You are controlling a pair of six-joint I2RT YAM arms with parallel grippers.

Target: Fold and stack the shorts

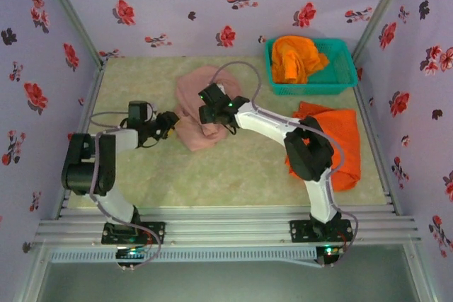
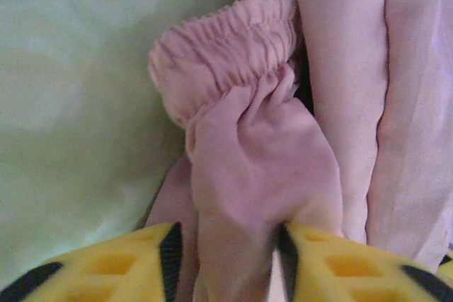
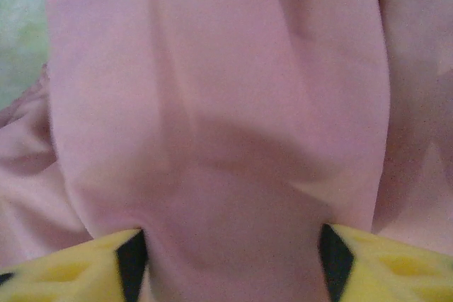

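Top external | left fingers were closing on a fold at the left edge of the crumpled pink shorts, mid-surface | right fingers were closing on a wider fold of the same shorts | orange shorts lay flat at right | second orange pair sat in the teal basket, far right

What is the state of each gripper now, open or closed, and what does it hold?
Left gripper: partly open, closing on a bunch of the pink shorts.
Right gripper: open, closing on a wide fold of the same pink shorts.
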